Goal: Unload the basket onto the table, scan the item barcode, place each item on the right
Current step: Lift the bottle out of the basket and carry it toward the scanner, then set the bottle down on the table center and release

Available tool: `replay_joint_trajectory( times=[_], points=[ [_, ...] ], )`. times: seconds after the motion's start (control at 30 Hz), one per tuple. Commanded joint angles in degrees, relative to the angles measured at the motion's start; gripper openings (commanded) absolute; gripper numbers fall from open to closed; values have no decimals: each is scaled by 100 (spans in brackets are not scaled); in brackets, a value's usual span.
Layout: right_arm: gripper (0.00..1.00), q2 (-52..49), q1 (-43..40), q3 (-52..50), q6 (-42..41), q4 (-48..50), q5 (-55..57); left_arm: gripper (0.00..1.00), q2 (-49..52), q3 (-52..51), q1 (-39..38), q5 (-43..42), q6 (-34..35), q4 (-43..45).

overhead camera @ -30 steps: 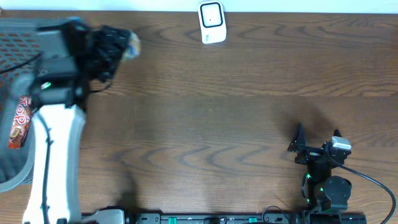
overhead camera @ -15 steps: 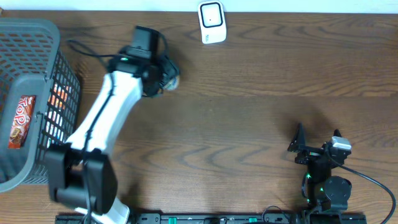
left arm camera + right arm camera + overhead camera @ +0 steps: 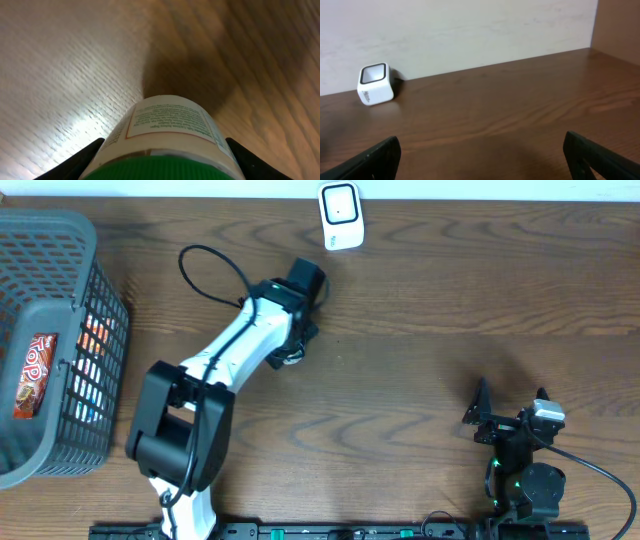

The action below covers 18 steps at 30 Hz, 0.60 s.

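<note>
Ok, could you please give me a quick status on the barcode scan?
Left gripper shut on green-capped bottle, short of scanner. Right gripper open, at near edge. Scanner at far edge, nothing between it and the bottle.

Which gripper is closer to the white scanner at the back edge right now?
Left. The left gripper, holding a green-capped bottle, is just front-left of the scanner; the right gripper sits open far off toward the front-right.

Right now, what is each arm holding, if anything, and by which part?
The left gripper holds the green-lidded jar by its sides, near the lid. The right gripper holds nothing.
</note>
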<state>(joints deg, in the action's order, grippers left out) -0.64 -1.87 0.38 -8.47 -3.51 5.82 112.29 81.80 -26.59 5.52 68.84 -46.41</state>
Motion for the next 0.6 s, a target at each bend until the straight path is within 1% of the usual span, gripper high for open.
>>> replay_joint_trajectory(
  times=[0.0,0.1,0.17,0.23,0.3,0.47,0.57],
  points=[
    [99,15,-17,-7,61,-13,28,65,142,4,-219,494,1346,-28],
    [99,15,-17,-7,63,-13,28,65,319,4,-350,505,2024,-26],
    [99,15,-17,-7,61,-13,26,65,404,4,-422,509,2328,0],
    [99,15,-17,-7,61,-13,28,65,415,4,-437,509,2326,37],
    [99,15,-17,-7,61,-13,28,73,413,7,-435,509,2326,42],
    [99,15,-17,-7,61,-13,28,86,354,33,-431,507,2315,17],
    [99,15,-17,-7,63,-13,28,87,155,68,-435,507,2085,37]
  ],
)
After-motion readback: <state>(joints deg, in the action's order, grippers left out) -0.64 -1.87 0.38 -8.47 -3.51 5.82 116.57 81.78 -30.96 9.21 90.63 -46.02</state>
